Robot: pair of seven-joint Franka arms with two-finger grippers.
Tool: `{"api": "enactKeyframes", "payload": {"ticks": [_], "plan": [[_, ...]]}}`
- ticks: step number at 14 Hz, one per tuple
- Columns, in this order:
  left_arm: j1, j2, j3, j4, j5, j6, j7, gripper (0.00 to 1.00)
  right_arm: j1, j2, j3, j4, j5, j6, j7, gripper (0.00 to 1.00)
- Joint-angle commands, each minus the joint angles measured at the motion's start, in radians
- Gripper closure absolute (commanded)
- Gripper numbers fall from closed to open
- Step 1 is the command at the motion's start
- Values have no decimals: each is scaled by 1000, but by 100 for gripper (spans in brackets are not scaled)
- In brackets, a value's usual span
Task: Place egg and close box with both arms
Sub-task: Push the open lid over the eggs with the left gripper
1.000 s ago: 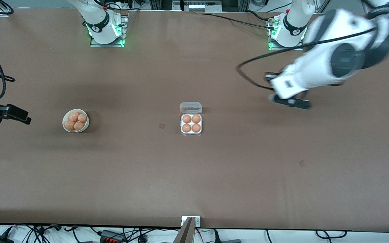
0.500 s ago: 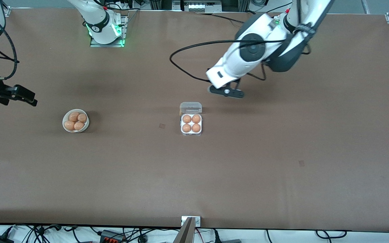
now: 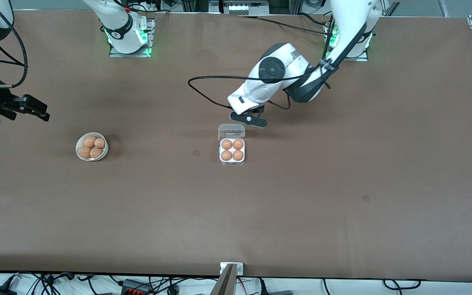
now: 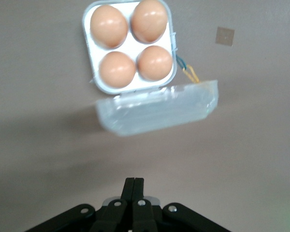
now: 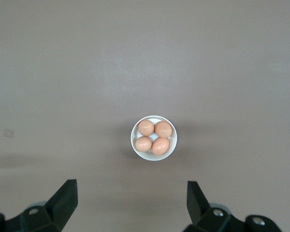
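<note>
Waiting at the right arm's end of the table, the right gripper [image 3: 35,107] is hanging high with its fingers [image 5: 63,202] spread wide and nothing between them; its wrist camera is looking down on the round white bowl [image 5: 154,137], which is holding four brown eggs [image 3: 91,147].

Nearer the middle of the table the clear-plastic egg box [image 3: 232,151] is sitting with all four cells filled by eggs [image 4: 130,45], and its hinged lid [image 4: 158,107] is standing open along the edge farther from the front camera. So the egg placing is looking finished, and the step now in hand is closing the box.

The left gripper [image 3: 248,119] is hovering over the table just beside the raised lid, toward the arms' bases, with its fingers [image 4: 134,186] pressed together and holding nothing. The next move probably calls for bringing those shut fingers against the lid's outer face and tipping it down over the eggs, perhaps with the right arm steadying the box or pressing the latch.

Compared with a second ago, the left arm has been swinging in from its own end of the table toward the box, while the right gripper has been drifting slightly upward in the front view. Bowl and box are lying unchanged.
</note>
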Motion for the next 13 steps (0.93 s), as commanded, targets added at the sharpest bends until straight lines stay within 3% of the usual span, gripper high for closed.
{"api": "enactKeyframes", "payload": {"ticks": [1,4,7,10,13], "plan": [[-8,58,6,21,97,91,-53,99,-14,3,14,20,-7,3,-7,0],[-8,115,14,78,229,157,-56,99,-15,3,13,23,-5,1,-10,0],[-4,149,14,162,245,177,-64,99,-15,5,13,23,-5,1,-14,0],[29,124,17,161,248,163,-58,99,-14,5,13,23,-5,1,-19,0],[76,23,16,167,252,-98,-44,99,-17,6,19,24,-4,3,-8,0]]}}
